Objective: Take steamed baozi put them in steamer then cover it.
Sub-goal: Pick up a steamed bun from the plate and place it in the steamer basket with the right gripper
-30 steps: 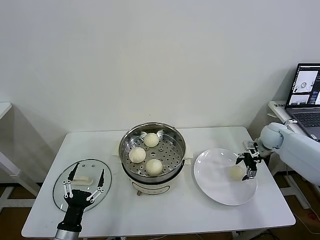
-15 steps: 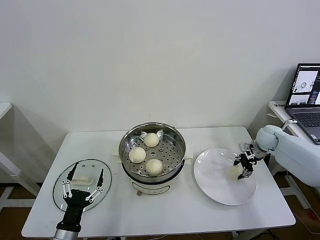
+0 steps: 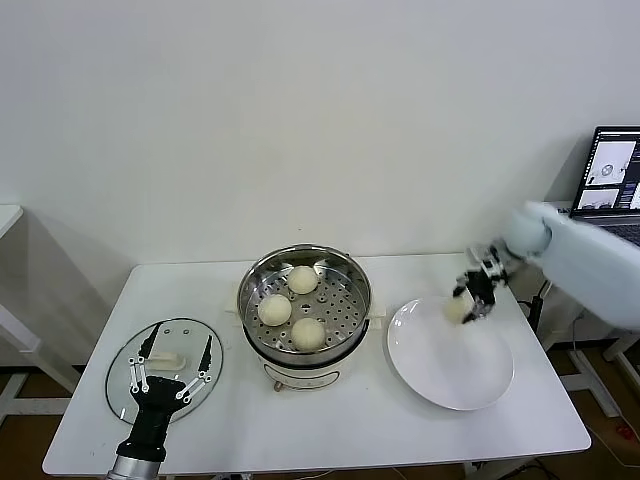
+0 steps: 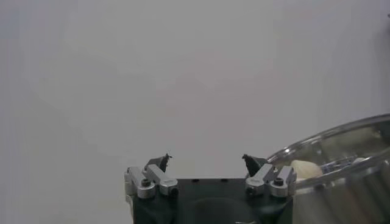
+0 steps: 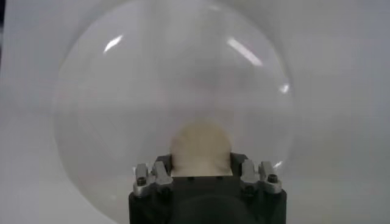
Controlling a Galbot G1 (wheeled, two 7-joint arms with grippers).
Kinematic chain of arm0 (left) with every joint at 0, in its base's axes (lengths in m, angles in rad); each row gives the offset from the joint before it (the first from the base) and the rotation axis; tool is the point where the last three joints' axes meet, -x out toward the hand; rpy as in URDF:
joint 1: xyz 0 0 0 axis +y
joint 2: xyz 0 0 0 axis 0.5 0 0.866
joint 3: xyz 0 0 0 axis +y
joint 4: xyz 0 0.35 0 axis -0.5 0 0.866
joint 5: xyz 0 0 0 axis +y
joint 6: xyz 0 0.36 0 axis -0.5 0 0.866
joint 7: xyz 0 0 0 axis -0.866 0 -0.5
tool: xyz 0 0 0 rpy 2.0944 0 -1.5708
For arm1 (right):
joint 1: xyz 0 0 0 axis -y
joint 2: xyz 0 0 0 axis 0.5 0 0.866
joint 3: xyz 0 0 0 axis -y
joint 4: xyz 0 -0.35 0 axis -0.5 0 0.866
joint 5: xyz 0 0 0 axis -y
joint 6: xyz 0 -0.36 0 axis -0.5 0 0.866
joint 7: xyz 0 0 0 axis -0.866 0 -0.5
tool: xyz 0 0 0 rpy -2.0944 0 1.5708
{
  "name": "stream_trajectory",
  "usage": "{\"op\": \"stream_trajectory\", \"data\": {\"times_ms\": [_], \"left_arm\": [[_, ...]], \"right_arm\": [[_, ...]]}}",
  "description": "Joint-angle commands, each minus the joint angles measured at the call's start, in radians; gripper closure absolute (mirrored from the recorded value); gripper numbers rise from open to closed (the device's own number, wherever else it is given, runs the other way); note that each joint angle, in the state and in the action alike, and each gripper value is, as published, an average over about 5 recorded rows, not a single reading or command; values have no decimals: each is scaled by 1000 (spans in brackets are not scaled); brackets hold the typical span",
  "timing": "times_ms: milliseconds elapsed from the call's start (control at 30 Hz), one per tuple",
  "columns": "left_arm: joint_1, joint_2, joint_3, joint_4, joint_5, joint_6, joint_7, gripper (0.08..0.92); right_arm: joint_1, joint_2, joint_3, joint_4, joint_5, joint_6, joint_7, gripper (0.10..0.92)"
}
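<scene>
One baozi (image 3: pixel 457 309), seemingly lifted, clamped in right hand (image 3: pixel 472 297).

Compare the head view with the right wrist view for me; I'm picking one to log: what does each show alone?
Only the head view shows the steamer with three baozi, the cover under the open left gripper, and a laptop. Only the right wrist view shows the fourth baozi close up between the fingers. Both show the right gripper holding it above the white plate.
</scene>
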Motion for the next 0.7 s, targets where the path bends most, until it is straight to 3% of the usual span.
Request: {"op": "stream_trajectory", "data": {"times_ms": [33,267,700], "left_arm": [[-7,5,9,9,-1,-2,-7,177],[-21,6,11,23,-3,-3,-18,177],[-23,8,3,11,-16,-2,-20,177]], "right_arm": [[452,208,-297,92,366,-58,-63,378],[499,360,-367,118,486,-108,-11,378],[398,500,-446,84,401,-133,62,381]]}}
